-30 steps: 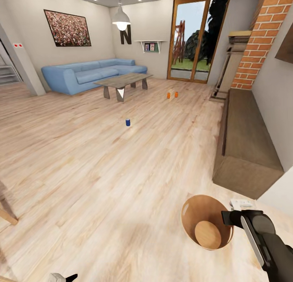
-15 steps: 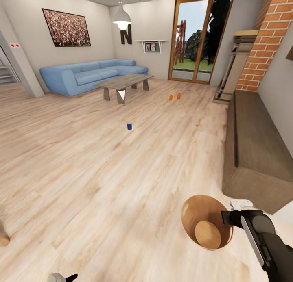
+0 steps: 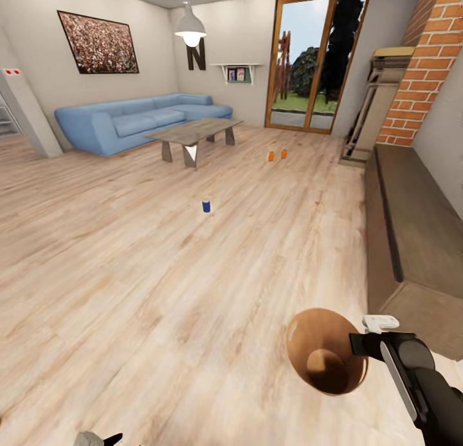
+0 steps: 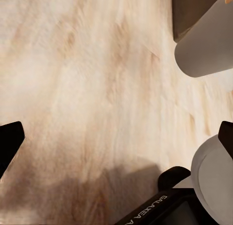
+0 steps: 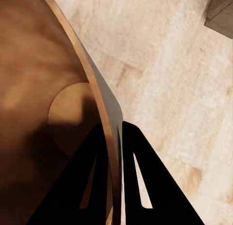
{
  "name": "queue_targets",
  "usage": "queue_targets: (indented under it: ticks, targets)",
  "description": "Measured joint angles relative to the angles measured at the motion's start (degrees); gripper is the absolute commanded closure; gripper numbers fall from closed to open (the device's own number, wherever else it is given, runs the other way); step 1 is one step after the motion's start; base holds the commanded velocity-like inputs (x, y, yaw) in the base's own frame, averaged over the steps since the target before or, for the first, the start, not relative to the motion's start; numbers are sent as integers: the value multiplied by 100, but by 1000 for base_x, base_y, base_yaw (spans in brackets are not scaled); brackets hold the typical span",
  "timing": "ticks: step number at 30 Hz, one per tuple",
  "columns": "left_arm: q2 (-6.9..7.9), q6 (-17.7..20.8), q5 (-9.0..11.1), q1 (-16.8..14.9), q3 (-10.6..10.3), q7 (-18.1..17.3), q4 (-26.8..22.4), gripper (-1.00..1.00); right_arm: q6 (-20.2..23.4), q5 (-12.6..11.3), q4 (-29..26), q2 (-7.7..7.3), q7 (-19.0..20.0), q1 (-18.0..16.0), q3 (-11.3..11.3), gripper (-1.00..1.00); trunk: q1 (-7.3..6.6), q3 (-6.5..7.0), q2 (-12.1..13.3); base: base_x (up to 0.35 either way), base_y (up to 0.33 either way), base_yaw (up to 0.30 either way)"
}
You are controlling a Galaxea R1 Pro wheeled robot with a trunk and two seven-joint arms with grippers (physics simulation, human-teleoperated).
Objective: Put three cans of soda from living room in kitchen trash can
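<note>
Soda cans, two of the orange ones (image 3: 271, 155) (image 3: 283, 153), stand side by side on the wood floor (image 3: 161, 272) far across the living room, between the grey low table (image 3: 193, 131) and the glass doors (image 3: 308, 60); a small blue can (image 3: 206, 205) stands alone nearer, mid-floor; the blue sofa (image 3: 128, 121) sits behind the table, the brick fireplace (image 3: 424, 60) off to the right. Close by, the right gripper (image 5: 116, 152) pinches the rim of the brown trash can (image 3: 325, 359), one finger inside, one outside the wall, holding it up with its mouth tipped open; the left gripper (image 4: 116, 137) hangs over bare floor, fingers spread wide and empty.
</note>
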Motion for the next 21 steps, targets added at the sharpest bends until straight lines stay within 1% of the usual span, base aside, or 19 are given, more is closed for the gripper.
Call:
queue_targets:
  ticks: [4, 8, 10, 13, 18, 21]
  targets:
    - [0, 0, 0, 0, 0, -1, 0, -100, -1, 63, 0, 0, -3, -3, -1, 100, 0, 0, 0, 324, 196, -241]
    - [0, -1, 0, 0, 0, -2, 0, -100, 0, 19, 0, 0, -1, -1, 0, 100, 0, 0, 0, 324, 196, -258]
    - [0, -1, 0, 0, 0, 1, 0, -100, -1, 37, 0, 0, -2, 0, 0, 100, 0, 0, 0, 324, 196, -219]
    - [0, -1, 0, 0, 0, 1, 0, -100, -2, 103, 0, -1, -4, -2, -1, 100, 0, 0, 0, 325, 181, -83]
    - [0, 0, 0, 0, 0, 3, 0, -100, 0, -6, 0, 0, 0, 1, 1, 100, 0, 0, 0, 335, 130, -21]
    - [0, 0, 0, 0, 0, 4, 0, -100, -1, 70, 0, 0, -3, 3, -1, 100, 0, 0, 0, 340, 108, -6]
